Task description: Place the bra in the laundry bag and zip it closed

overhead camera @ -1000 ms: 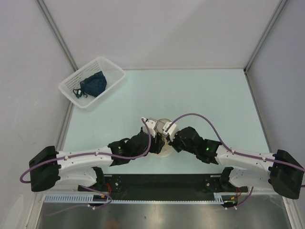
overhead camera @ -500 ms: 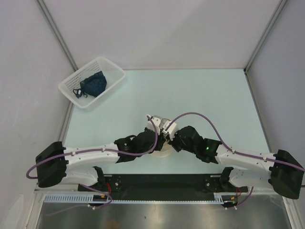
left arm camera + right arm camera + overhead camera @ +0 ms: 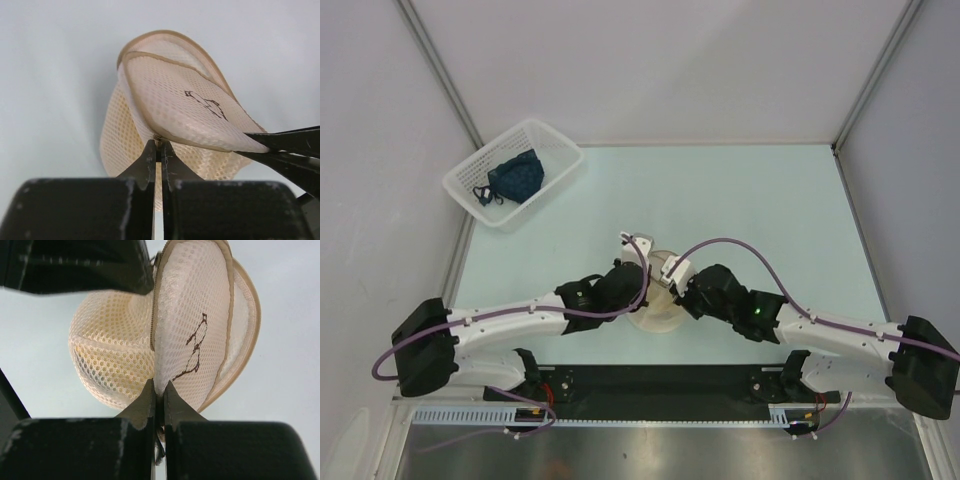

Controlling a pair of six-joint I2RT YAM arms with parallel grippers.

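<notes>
Gripping the laundry bag (image 3: pixel 658 310) at the counter's (image 3: pixel 770 200) near middle, the left fingers (image 3: pixel 148 161) clamp its zip seam and the right fingers (image 3: pixel 146 402) its lid (image 3: pixel 192 325) edge; yellow behind the mesh suggests the bra (image 3: pixel 95 356) is inside, leaving the gaping lid to zip.

- Near centre: laundry bag (image 3: pixel 658 310), boxed in by the left gripper (image 3: pixel 158 146) and right gripper (image 3: pixel 159 391), both clamped on its rim.
- Near strip: blocked by both arms.
- Far-left corner: white basket (image 3: pixel 548 140) holding a dark garment (image 3: pixel 516 177).
- Far and right table (image 3: pixel 750 190): open passage.
- Walls (image 3: pixel 670 60): left, far and right sides.
</notes>
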